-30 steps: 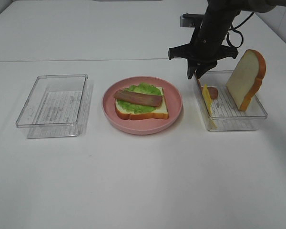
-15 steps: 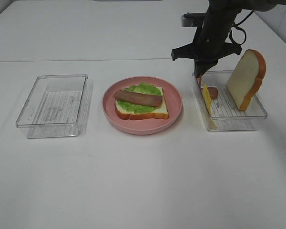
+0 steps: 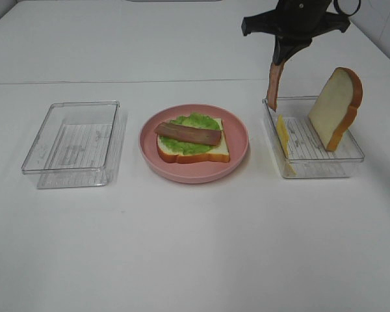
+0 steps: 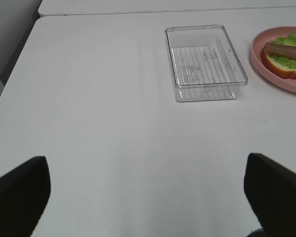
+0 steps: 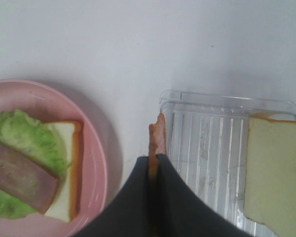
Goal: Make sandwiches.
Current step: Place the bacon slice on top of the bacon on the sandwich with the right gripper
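Observation:
An open sandwich (image 3: 194,143) lies on the pink plate (image 3: 239,155): one bread slice, green lettuce and a bacon strip on top. High above the right tray's (image 3: 325,168) far-left corner, my right gripper (image 3: 279,57) is shut on a second bacon strip (image 3: 273,84), which hangs straight down. The right wrist view shows that strip (image 5: 157,137) pinched between the dark fingers (image 5: 138,197). In the tray, a second bread slice (image 3: 336,107) leans upright and a yellow cheese slice (image 3: 283,135) stands against the left wall. My left gripper (image 4: 148,190) is open over bare table.
An empty clear tray (image 3: 68,170) sits left of the plate, and the left wrist view shows this tray (image 4: 207,94) too. White tabletop stretches toward the front. A seam crosses the table behind the trays.
My right gripper closed on the bacon strip in the right tray and lifted it up out of the tray. The left arm has not moved.

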Action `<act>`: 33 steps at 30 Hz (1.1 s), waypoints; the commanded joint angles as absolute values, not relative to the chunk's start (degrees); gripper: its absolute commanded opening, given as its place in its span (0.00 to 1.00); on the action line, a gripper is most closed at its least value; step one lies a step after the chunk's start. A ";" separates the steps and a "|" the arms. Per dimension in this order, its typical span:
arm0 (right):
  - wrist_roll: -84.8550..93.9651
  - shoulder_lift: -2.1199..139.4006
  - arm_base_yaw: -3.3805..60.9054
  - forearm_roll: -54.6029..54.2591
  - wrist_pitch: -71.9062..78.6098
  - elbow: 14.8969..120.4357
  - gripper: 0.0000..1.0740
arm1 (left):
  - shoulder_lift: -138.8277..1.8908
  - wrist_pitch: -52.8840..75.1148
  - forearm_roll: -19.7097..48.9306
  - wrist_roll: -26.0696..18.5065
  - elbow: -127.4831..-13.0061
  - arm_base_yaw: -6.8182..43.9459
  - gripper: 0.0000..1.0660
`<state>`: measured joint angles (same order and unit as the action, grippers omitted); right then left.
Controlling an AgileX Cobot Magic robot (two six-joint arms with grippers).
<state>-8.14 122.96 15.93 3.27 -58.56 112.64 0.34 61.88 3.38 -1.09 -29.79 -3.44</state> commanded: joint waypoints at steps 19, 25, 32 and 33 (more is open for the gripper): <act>9.51 119.46 18.05 -34.84 -62.40 112.70 0.00 | 1.32 61.59 4.07 -0.80 -29.68 -3.50 0.93; 10.43 121.47 22.12 -35.52 -61.71 112.70 0.00 | 1.32 61.59 4.18 -0.80 -29.68 -3.50 0.93; 10.77 123.99 25.38 -36.04 -59.53 112.70 0.00 | 1.32 61.59 4.18 -0.80 -29.68 -3.50 0.93; 11.00 125.08 26.18 -35.98 -58.44 112.70 0.00 | 1.32 61.59 4.18 -0.74 -29.68 -3.50 0.93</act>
<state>10.03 123.82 25.10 -35.18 -59.99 112.64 0.34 61.88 3.61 -1.09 -29.79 -3.44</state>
